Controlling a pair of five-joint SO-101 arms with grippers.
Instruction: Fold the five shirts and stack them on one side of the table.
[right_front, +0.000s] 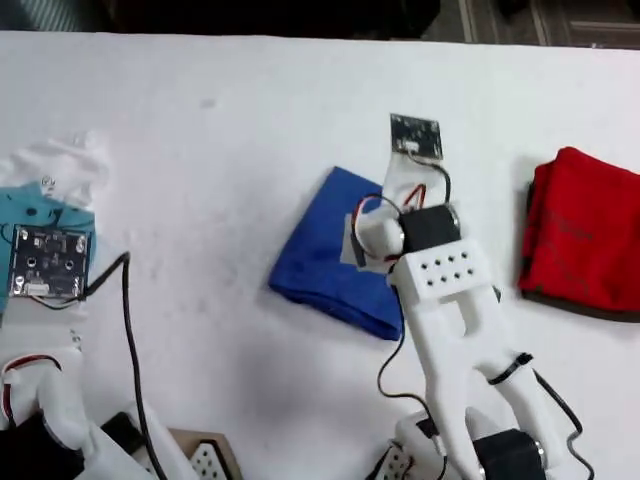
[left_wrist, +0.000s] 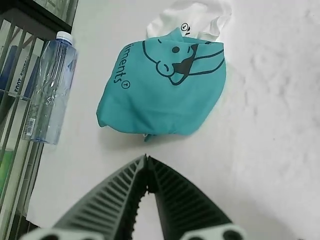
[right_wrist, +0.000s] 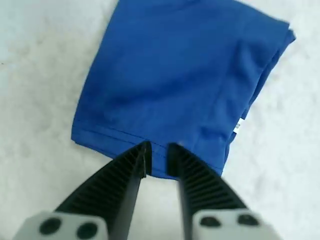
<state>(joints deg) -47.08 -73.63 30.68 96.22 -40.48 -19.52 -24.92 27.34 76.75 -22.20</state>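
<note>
While the right pincer (right_wrist: 159, 152) hangs narrowly parted over the edge of the folded blue shirt (right_wrist: 175, 75), the left pincer (left_wrist: 147, 165) sits pinched closed near the teal shirt (left_wrist: 165, 95). The red shirt (right_front: 585, 235) lies folded, well right of the blue.

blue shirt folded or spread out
Folded. The blue shirt lies on the white table as a compact rectangle, with stacked layers showing along one edge.

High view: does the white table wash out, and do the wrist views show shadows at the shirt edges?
High view: the table looks bright and nearly featureless, with a thin dark line under the red shirt at its near edge. Left wrist view: the teal shirt casts a soft shadow along one edge. Right wrist view: the blue shirt shows gentle fold shading, no glare.
</note>
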